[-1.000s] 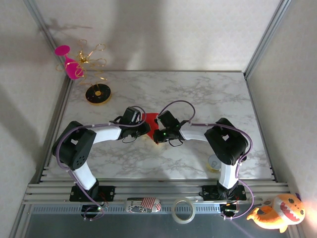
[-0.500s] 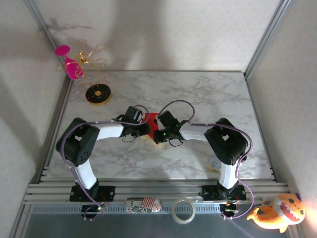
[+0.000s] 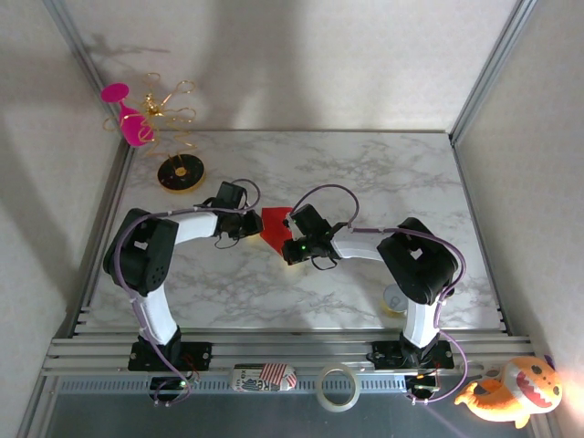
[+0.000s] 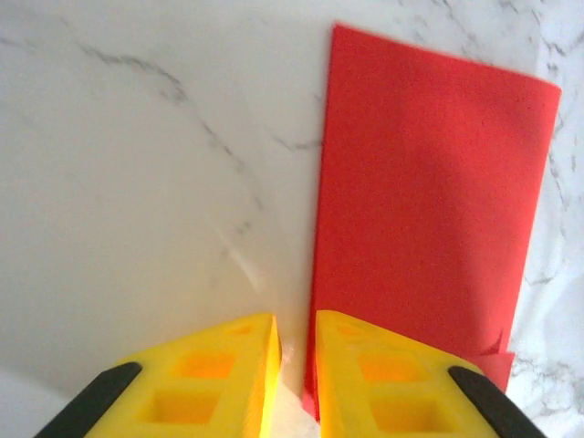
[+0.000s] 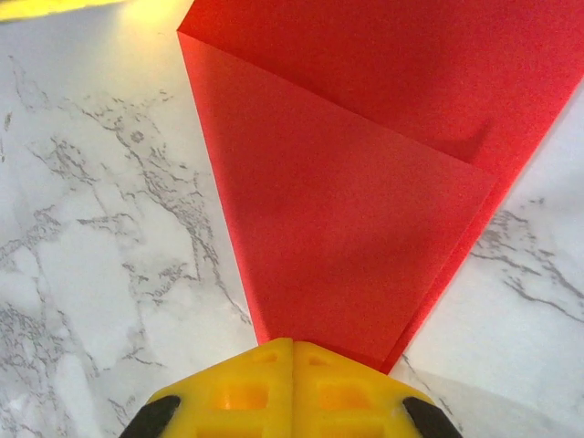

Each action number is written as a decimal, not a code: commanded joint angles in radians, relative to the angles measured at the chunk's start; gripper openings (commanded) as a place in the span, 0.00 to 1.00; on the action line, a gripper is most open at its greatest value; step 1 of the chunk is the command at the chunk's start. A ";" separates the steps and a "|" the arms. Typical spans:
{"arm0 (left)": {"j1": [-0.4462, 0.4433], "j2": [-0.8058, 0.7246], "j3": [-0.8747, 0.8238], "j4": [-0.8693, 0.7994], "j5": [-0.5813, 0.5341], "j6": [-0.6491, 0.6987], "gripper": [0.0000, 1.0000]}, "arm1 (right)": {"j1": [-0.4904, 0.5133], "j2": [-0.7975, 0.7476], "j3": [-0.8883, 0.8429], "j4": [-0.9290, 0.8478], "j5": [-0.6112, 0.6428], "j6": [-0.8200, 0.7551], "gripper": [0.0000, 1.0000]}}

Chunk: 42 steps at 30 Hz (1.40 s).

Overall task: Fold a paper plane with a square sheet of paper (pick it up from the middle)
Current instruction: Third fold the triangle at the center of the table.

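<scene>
The red paper point(image 3: 272, 224) lies flat on the marble between the two grippers, folded into a tapering dart shape with a diagonal flap on top point(image 5: 365, 182). My right gripper point(image 3: 286, 244) is shut, and its yellow fingertips point(image 5: 293, 351) rest on the paper's narrow pointed end. My left gripper point(image 3: 250, 224) sits at the paper's left edge. Its jaws point(image 4: 297, 365) stand slightly apart with bare marble in the gap, and one finger point(image 4: 383, 365) overlaps the long straight edge of the paper point(image 4: 420, 201).
A pink wine glass point(image 3: 129, 119) and a gold wire stand point(image 3: 170, 109) are at the far left corner, with a black and gold disc point(image 3: 180, 172) beside them. A tape roll point(image 3: 337, 387), a striped object point(image 3: 265, 375) and an orange plush toy point(image 3: 507, 391) lie along the near rail.
My left gripper has drawn back to the left off the paper, uncovering more of the red sheet. The right gripper has stayed on the pointed end.
</scene>
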 commanded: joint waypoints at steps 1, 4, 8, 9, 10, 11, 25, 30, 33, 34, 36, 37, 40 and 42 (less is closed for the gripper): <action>0.040 0.014 0.017 -0.039 -0.109 0.033 0.20 | -0.005 0.032 -0.058 -0.186 0.096 -0.018 0.01; 0.037 -0.053 -0.002 -0.010 -0.059 -0.001 0.20 | -0.005 0.032 -0.050 -0.175 0.075 -0.010 0.01; -0.001 -0.144 -0.065 0.062 0.027 -0.074 0.20 | -0.004 0.035 -0.046 -0.165 0.050 -0.007 0.01; -0.013 -0.155 -0.082 0.079 0.041 -0.091 0.19 | -0.004 0.033 -0.046 -0.167 0.050 -0.009 0.01; -0.030 -0.161 -0.099 0.100 0.053 -0.111 0.18 | -0.005 0.032 -0.048 -0.166 0.051 -0.011 0.01; -0.048 -0.160 -0.111 0.113 0.069 -0.126 0.18 | -0.007 0.032 -0.048 -0.168 0.053 -0.015 0.00; -0.104 -0.008 -0.069 0.068 0.005 -0.115 0.09 | -0.013 -0.019 0.018 -0.104 -0.035 -0.020 0.01; -0.104 -0.003 -0.079 0.046 -0.038 -0.121 0.06 | -0.014 -0.038 0.084 -0.060 -0.073 0.019 0.02; -0.104 0.001 -0.083 0.041 -0.041 -0.131 0.05 | -0.013 -0.019 0.093 -0.006 -0.101 0.078 0.00; -0.104 0.004 -0.083 0.038 -0.043 -0.132 0.05 | -0.013 -0.005 0.094 0.008 -0.105 0.097 0.00; -0.104 0.007 -0.082 0.031 -0.050 -0.135 0.04 | -0.013 0.027 0.103 0.020 -0.106 0.126 0.00; -0.104 0.008 -0.081 0.026 -0.051 -0.136 0.04 | -0.013 0.041 0.107 0.024 -0.105 0.141 0.00; -0.104 0.009 -0.080 0.014 -0.057 -0.136 0.03 | -0.013 0.066 0.113 0.036 -0.095 0.166 0.00; -0.104 0.010 -0.080 0.006 -0.063 -0.136 0.03 | -0.014 0.076 0.116 0.041 -0.091 0.172 0.00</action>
